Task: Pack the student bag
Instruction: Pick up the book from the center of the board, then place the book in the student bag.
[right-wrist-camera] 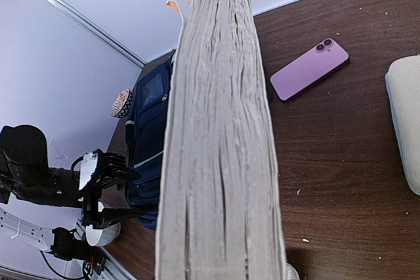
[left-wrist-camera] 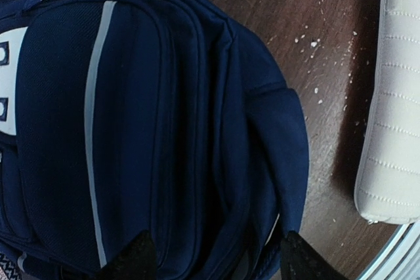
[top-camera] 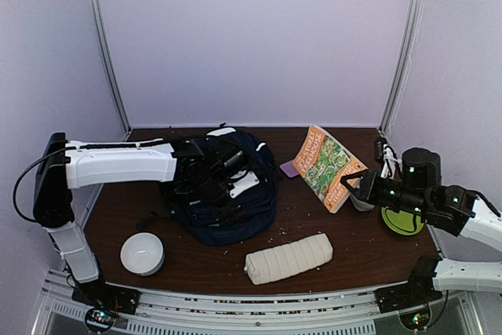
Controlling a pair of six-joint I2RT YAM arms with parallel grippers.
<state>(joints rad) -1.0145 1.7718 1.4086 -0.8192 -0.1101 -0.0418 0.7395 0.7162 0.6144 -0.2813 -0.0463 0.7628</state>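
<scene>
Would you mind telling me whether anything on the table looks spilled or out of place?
Yes: small white specks lie scattered on the brown table between the student bag and the white ribbed pouch, like crumbs.

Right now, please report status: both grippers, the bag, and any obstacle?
Left gripper open over student bag. Right gripper shut on book, right of bag. White pouch lies near bag, apart.

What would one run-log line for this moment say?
left gripper: open over dark navy fabric backpack | right gripper: shut on thick orange-covered book
</scene>
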